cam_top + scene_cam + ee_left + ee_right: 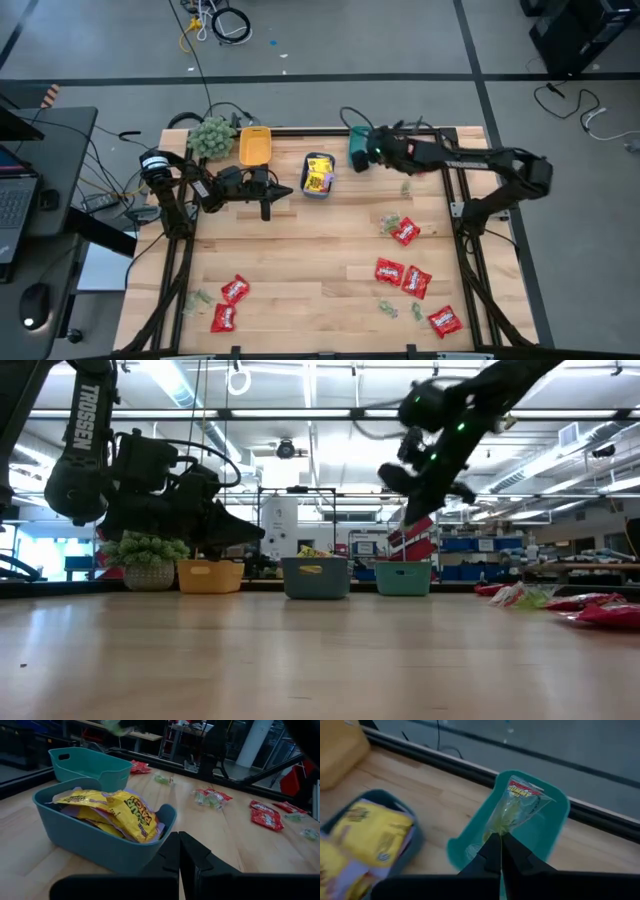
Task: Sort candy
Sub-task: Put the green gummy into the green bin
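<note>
Grey floor (400, 40) crossed by dark seam lines, with loose cables (225, 22) lying beyond the wooden surface (320, 270). A dark desk (50, 150) carrying a keyboard (12, 205) stands off the surface's left edge. Fluorescent ceiling lights (300, 400) run overhead; blue storage shelving (490, 555) lines the far wall.

Wooden table (300, 250): plant ball (210, 138) and three bins (318, 175) along far edge; candy packets (402, 272) scattered toward near edge.
</note>
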`<state>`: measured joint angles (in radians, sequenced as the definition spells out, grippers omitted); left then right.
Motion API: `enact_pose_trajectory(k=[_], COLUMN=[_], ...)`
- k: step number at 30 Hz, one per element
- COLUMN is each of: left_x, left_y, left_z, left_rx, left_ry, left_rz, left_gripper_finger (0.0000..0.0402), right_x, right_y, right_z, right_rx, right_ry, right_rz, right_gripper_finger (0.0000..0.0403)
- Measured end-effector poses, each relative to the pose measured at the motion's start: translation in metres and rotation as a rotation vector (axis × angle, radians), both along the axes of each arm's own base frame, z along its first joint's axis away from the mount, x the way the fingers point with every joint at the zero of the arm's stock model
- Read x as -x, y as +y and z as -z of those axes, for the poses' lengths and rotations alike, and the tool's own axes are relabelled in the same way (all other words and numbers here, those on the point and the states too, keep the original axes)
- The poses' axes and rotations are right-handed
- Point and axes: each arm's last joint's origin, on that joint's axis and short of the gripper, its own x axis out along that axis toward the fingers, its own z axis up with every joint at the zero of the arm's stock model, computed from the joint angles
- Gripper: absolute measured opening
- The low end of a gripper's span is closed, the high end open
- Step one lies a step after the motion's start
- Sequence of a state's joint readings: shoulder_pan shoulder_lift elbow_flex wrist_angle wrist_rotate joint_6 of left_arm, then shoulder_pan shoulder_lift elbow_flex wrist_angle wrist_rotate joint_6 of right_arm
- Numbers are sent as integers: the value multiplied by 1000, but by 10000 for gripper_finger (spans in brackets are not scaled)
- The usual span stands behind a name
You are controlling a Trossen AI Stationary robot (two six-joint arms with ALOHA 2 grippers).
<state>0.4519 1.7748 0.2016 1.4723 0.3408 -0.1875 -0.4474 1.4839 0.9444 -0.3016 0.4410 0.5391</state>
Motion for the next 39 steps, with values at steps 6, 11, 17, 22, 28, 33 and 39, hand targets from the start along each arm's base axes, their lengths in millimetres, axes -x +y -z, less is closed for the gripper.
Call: enact_pose_trajectory(k=[6, 11, 17, 22, 28, 33, 39], left_x=[0, 0, 0, 0, 0, 0, 0], left_y=[0, 0, 0, 0, 0, 0, 0], left_z=[0, 0, 1, 1, 1, 1, 0], left_rx=[0, 1, 3, 3, 2, 3, 1], left_ry=[1, 2, 6, 5, 5, 5, 3], left_rz=[0, 0, 0, 0, 0, 0, 0], left_gripper_finger=[1, 1, 1, 1, 1, 1, 1], right_x=[-16, -25, -29, -31, -32, -26, -14], right_y=[-43, -73, -95, -102, -103, -97, -66], right_z=[20, 35, 58, 71, 70, 48, 4], right_rx=[-69, -142, -232, -263, -268, -252, -243], right_ry=[64, 76, 78, 83, 63, 59, 104], right_rz=[-5, -39, -44, -26, -25, -44, -119], right_gripper_finger=[0, 0, 0, 3, 45, 116, 146])
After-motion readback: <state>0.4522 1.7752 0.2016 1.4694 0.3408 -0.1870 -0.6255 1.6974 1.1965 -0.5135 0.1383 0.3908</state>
